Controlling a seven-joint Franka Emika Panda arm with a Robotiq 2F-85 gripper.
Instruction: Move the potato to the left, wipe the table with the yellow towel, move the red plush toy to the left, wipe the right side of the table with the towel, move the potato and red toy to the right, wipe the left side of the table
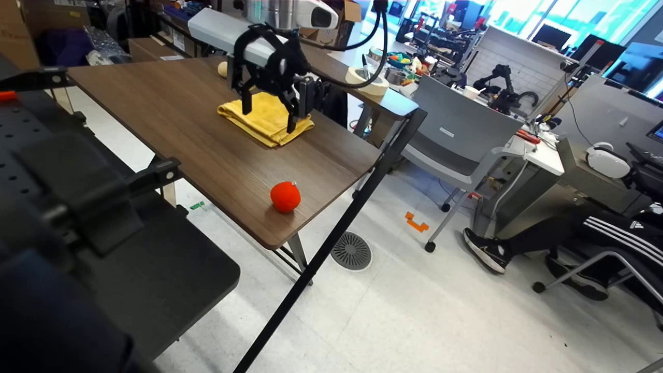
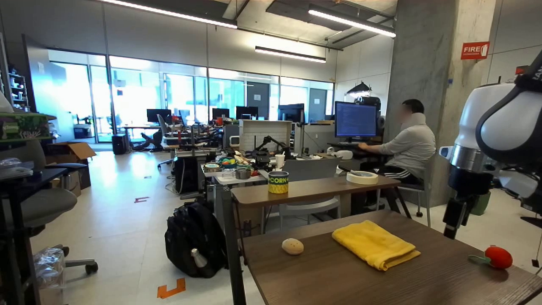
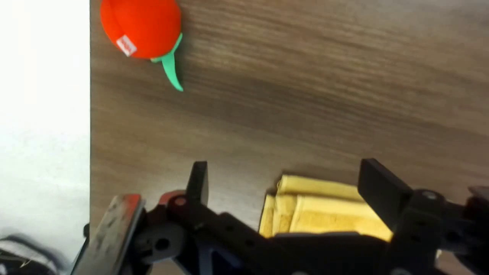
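My gripper (image 1: 269, 115) hangs over the yellow towel (image 1: 265, 130) in an exterior view, its jaws wide apart and holding nothing. The folded towel (image 2: 372, 245) lies flat on the brown table (image 2: 313, 281), between the potato (image 2: 292, 246) and the red plush toy (image 2: 499, 258). From the wrist, a corner of the towel (image 3: 328, 212) shows between the fingers of the gripper (image 3: 284, 163), apart from them as far as I can tell. The red toy (image 3: 143, 28), with its green stem, rests near a table edge. The potato (image 1: 222, 69) is partly hidden behind the gripper; the wrist view does not show it.
Beside the table runs a narrow raised brown shelf (image 2: 322, 191) bearing a corn can (image 2: 278, 183) and a tape roll (image 2: 362, 178). A black post (image 1: 331, 248) rises close to the table's corner. A grey chair (image 1: 456, 129) stands behind the shelf.
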